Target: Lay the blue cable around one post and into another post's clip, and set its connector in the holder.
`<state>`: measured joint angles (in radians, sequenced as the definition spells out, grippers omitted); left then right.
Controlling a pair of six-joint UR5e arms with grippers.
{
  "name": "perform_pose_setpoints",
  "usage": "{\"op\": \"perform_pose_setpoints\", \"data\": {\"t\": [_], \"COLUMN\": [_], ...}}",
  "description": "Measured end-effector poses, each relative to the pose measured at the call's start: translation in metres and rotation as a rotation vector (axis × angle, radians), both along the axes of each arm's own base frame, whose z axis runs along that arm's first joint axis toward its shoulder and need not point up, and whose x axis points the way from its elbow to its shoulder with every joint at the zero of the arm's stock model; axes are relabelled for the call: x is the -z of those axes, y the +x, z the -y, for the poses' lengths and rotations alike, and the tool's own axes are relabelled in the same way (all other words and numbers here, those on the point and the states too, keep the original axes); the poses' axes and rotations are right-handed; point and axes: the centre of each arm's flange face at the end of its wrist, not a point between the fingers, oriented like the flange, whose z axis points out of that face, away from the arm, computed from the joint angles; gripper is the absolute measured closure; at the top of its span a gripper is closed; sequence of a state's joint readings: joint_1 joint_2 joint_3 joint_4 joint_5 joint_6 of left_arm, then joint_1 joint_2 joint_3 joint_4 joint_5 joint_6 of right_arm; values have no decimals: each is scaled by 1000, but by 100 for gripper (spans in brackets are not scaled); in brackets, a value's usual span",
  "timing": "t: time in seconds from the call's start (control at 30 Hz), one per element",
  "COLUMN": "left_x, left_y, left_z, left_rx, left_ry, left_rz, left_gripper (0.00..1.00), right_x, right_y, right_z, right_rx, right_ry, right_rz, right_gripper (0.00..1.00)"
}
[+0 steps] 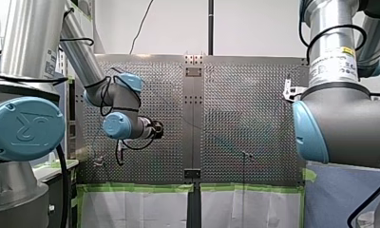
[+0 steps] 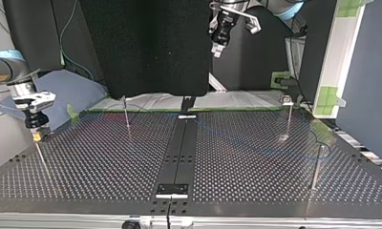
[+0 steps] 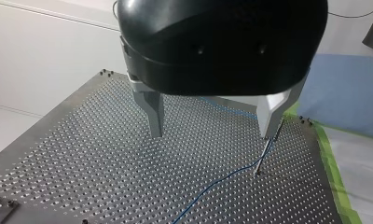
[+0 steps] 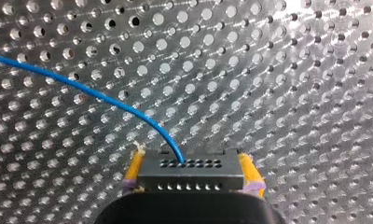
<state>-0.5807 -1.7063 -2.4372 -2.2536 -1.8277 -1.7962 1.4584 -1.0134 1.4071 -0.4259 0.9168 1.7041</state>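
My right gripper (image 4: 192, 163) is clamping the black connector (image 4: 189, 176) between yellow pads (image 4: 134, 170); the blue cable (image 4: 96, 95) is leaving the connector's face and arcing away over the perforated table (image 4: 292, 93). My left gripper (image 3: 213, 133) is hanging spread open above the table; a thin post (image 3: 267, 151) is standing beside one finger.

Table (image 2: 98, 157): perforated metal, lower half of top view.
Centre strip (image 2: 182, 148): dark, up the table's middle.
Green tape (image 1: 136, 188): below the table, front view.
Blue cloth (image 1: 340, 194): front view's lower right.
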Motion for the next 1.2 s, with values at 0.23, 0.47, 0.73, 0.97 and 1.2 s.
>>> {"op": "perform_pose_setpoints", "data": {"t": [0.23,0.47,0.73,0.97,1.2], "left_x": [0,0,0,0,0], "left_y": [0,0,1,2,2], "left_z": [0,0,-1,-1,-1], "left_rx": [0,-1,-3,-5,-5], "left_ry": [0,0,0,0,0], "left_rz": [0,0,1,1,0], "left_gripper": [0,0,0,0,0], "right_x": [-1,-2,-10,-8,-8], "right_y": [-1,-1,1,1,0], "right_z": [1,2,6,3,2], "right_rx": [3,2,-4,-2,-1], "right_ry": [-5,-10,-20,31,34], "right_rz": [2,2,2,7,8], "right_gripper": [100,100,100,100,100]}}
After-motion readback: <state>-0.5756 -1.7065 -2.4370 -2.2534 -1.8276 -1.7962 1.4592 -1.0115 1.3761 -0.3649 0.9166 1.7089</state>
